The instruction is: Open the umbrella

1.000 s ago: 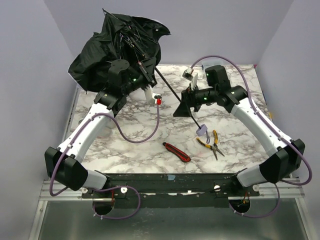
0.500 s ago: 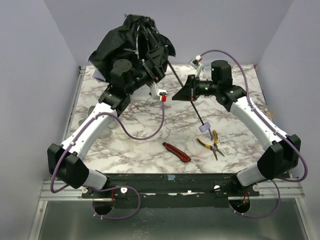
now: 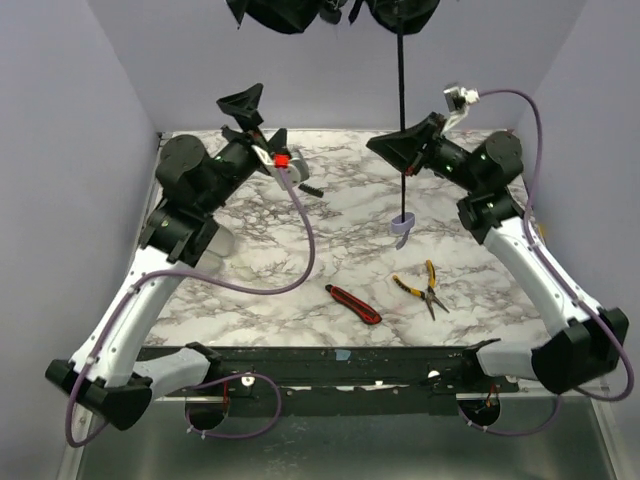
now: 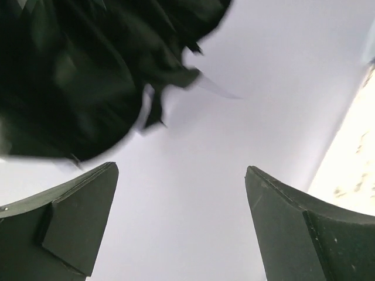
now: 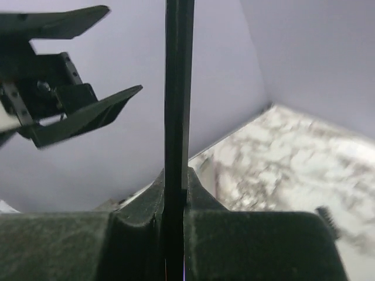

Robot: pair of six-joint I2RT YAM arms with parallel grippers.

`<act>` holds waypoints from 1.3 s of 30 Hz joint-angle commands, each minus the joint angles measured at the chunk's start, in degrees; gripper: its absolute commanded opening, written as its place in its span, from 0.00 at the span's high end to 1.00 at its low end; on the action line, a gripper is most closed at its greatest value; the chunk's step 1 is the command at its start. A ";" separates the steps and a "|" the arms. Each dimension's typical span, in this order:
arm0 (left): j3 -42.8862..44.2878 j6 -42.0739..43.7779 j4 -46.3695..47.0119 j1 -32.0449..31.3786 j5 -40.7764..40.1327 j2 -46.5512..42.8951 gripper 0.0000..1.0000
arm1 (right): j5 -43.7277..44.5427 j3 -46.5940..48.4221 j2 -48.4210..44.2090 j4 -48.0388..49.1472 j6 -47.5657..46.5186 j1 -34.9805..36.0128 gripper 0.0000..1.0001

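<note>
Fingers [image 5: 246, 246] on my right gripper [image 3: 400, 152] are pinched nearly together on the umbrella's [image 3: 401, 70] shaft [image 5: 179, 117]; in the right wrist view that thin black rod runs straight up out of the slot between them. Fingers [image 4: 70, 222] on my left gripper [image 3: 255, 122] stand wide apart with nothing between them.

Biggest in view is the marble table [image 3: 250, 270], filling the middle of the top view, with pale walls [image 3: 100, 80] on three sides. Both arms reach up from its near edge: left gripper raised over the far left corner, right gripper over the far right part.

Next, the umbrella. It is held upright, canopy end up. Its canopy [image 3: 290, 12] sits at the very top of the top view, mostly cut off by the edge, showing black lining; I cannot tell how far it has spread. My left wrist camera looks up at that canopy [image 4: 76, 70], crumpled and blurred, apart from the left fingers. The shaft drops straight down from it through the right gripper to the handle [image 3: 401, 229], a stubby pale lavender piece over the table's middle right; whether it touches the marble I cannot tell.

Smallest, near the table's front: pliers [image 3: 425, 286] with yellow grips, right of centre, and a red knife [image 3: 353, 304] to their left, apart from them.
</note>
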 commanded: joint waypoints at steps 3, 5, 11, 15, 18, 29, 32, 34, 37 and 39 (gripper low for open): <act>-4.59 -30.86 -10.89 0.24 6.01 -8.73 0.08 | 10.35 -14.45 -9.62 12.30 -42.27 4.43 1.00; -5.92 -36.13 -12.25 0.22 7.24 -9.24 0.10 | 16.27 -13.91 -6.34 8.52 -46.84 4.49 1.00; -6.27 -51.00 -12.74 -0.04 19.36 -9.10 0.14 | 19.52 -8.19 -1.80 13.17 -33.88 4.50 1.00; -4.05 -62.24 -7.70 -0.11 20.35 -7.02 0.20 | 16.68 -3.39 -0.71 13.18 -19.16 4.92 1.00; -2.75 -64.43 -4.42 -0.22 21.27 -5.67 0.25 | 17.73 -3.59 -1.18 16.01 -17.48 5.74 1.00; 22.01 -61.01 -10.74 -1.47 30.84 -2.87 0.29 | 26.01 -14.21 -6.32 21.09 -48.75 7.02 1.00; 28.06 -60.51 -12.82 -1.58 29.91 -2.57 0.30 | 26.23 -16.08 -7.29 21.00 -51.03 7.03 1.00; 30.41 -56.51 -14.73 -2.46 24.94 -3.02 0.34 | 26.08 -16.40 -7.59 19.71 -50.46 7.01 1.00; 29.37 -50.30 -11.67 -2.97 11.94 -4.90 0.38 | 25.98 -16.89 -8.16 18.36 -49.25 7.04 1.00; 28.71 -44.27 -10.28 -2.97 3.56 -4.83 0.38 | 25.85 -17.06 -8.61 17.47 -48.85 7.04 1.00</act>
